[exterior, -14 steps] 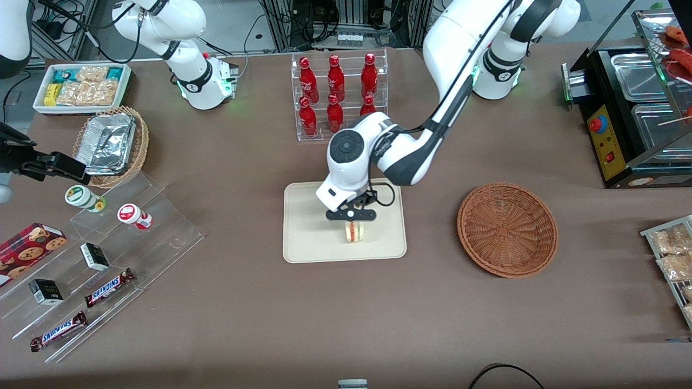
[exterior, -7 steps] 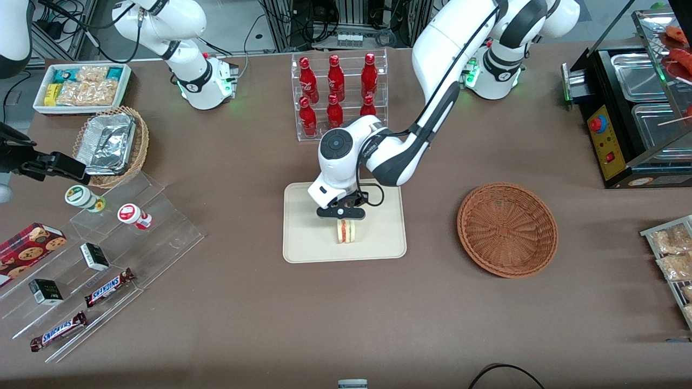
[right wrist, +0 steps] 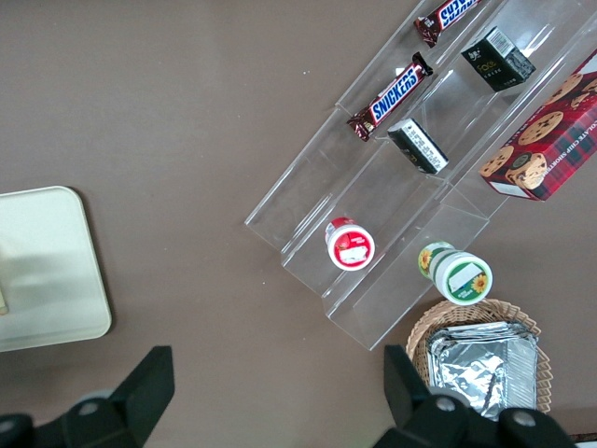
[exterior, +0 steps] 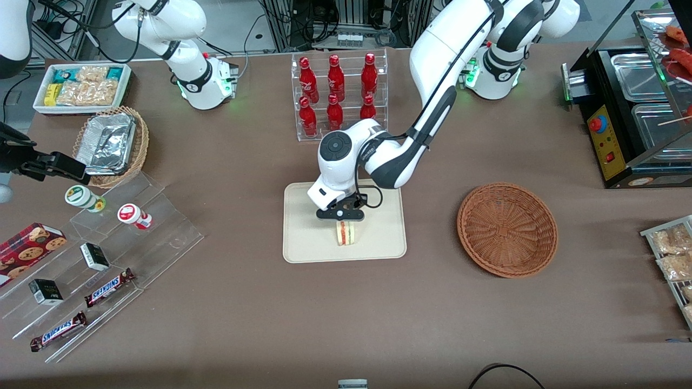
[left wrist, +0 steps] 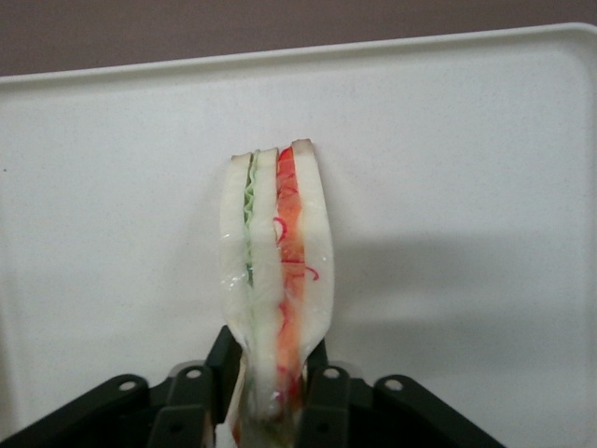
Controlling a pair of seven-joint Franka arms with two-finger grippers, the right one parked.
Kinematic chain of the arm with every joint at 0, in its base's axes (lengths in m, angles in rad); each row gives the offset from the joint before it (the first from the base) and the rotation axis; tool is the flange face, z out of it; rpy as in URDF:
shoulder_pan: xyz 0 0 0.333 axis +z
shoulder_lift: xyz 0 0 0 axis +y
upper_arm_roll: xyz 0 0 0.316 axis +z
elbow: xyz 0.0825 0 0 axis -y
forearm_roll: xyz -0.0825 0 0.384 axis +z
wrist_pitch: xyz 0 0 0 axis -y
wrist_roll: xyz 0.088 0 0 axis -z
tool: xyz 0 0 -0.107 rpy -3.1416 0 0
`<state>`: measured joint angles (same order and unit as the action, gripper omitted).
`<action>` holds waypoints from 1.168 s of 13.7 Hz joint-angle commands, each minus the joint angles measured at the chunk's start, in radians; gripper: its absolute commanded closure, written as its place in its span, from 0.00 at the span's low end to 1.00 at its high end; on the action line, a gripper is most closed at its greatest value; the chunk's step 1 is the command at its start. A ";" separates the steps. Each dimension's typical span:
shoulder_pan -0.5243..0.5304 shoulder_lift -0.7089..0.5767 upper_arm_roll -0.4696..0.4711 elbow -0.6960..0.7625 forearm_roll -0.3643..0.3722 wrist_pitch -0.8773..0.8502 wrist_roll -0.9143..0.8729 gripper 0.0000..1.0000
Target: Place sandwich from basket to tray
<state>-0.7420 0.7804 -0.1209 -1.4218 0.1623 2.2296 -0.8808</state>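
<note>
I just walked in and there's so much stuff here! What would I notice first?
Probably the white robot arm reaching over the cream tray in the middle of the table, its gripper pinching a little sandwich with red and green filling. Next, the round brown basket beside the tray, toward the working arm's end of the table. Then the shiny red bottles in a clear rack, farther from the camera than the tray.

The brown surface (exterior: 243,319) carries the cream tray (exterior: 303,243) at its middle, with the end effector (exterior: 340,219) over it. The reddish-brown basket (exterior: 507,229) lies toward the working arm's end, well apart. A clear rack of 6 red bottles (exterior: 338,92) stands farther from the camera than the tray.
</note>
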 commanded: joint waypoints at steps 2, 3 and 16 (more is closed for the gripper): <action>-0.011 -0.033 0.015 0.026 0.019 -0.011 -0.038 0.00; -0.010 -0.061 0.015 0.023 0.016 -0.018 -0.038 0.00; -0.004 -0.457 0.331 -0.025 -0.204 -0.468 0.251 0.00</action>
<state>-0.7346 0.3948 0.1443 -1.3950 -0.0045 1.8137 -0.7181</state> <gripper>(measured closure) 0.000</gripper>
